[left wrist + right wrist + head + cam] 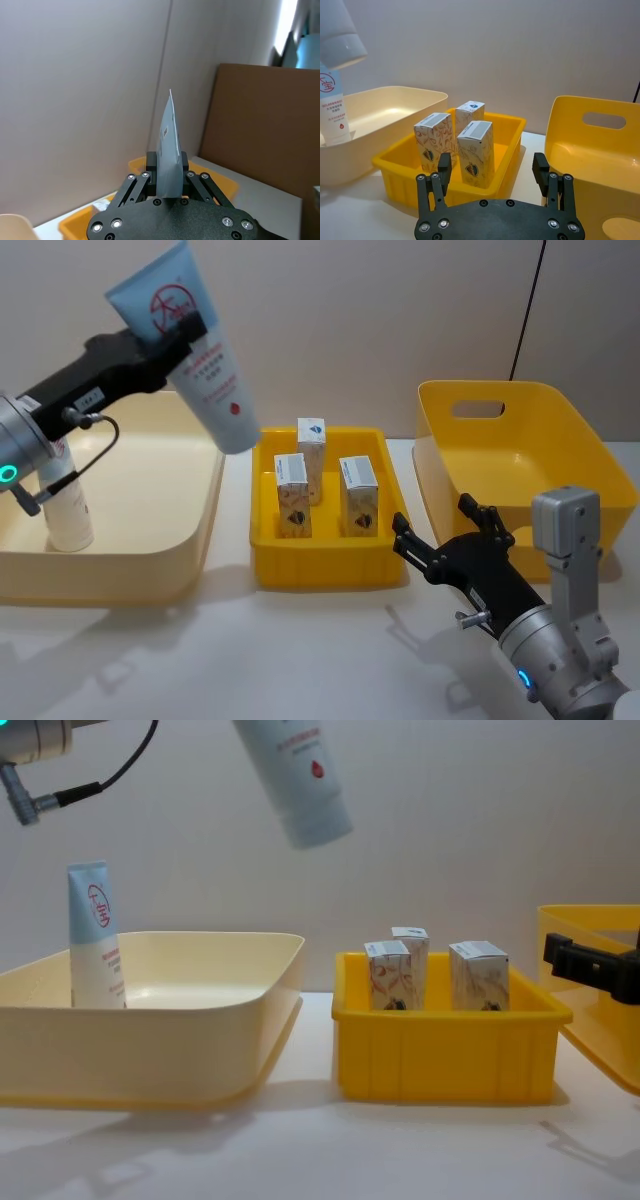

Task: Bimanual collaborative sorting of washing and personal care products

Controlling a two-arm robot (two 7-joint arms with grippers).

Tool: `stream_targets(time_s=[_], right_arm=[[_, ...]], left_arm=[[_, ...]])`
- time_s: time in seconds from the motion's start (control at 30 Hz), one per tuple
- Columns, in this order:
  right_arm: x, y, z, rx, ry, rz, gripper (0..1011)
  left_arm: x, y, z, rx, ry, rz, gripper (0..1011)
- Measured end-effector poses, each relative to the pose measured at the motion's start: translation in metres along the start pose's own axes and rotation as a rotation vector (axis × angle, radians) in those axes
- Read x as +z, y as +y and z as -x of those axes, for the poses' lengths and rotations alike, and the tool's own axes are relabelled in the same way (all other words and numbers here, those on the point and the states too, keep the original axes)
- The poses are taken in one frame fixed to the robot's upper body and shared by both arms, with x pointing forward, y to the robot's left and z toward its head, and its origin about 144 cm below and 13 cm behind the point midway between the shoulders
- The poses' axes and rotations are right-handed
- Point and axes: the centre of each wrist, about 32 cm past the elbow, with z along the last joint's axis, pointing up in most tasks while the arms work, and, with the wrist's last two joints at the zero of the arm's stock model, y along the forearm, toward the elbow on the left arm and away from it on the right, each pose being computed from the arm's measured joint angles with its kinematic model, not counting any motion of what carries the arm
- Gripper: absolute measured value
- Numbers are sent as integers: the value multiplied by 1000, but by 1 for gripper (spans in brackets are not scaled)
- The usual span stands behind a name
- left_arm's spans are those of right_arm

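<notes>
Overhead, the left gripper (185, 337) clamps a smooth pale-blue plastic squeeze tube (215, 390), tilted cap-down above the edge of a cream plastic bin (203, 532). Three white cardboard cartons (310, 455) stand in a small yellow plastic tray (320, 567). The right gripper (433, 513), fingers spread, hangs beside it. Left wrist: the tube's flat crimp shows edge-on. Chest: a second tube (95, 935) stands in the bin, and the held tube's top is cropped.

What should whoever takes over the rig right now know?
Left hand: shut on held tube, raised high, cap down, roughly above the gap between cream bin and small yellow tray.
Right hand: open, holding nothing, low in front of the tray, beside the large yellow bin.
Done: second tube stands in the cream bin; three cartons upright in the tray.
Left: set the held tube down.
</notes>
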Motion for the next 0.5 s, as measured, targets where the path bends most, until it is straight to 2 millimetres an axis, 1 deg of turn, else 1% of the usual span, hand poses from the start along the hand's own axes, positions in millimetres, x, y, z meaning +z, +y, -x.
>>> stream_targets(time_s=[0.5], right_arm=[[0, 0, 0, 0, 0, 0, 1009]], left_arm=[[-15, -6, 11, -221, 65, -45, 235]])
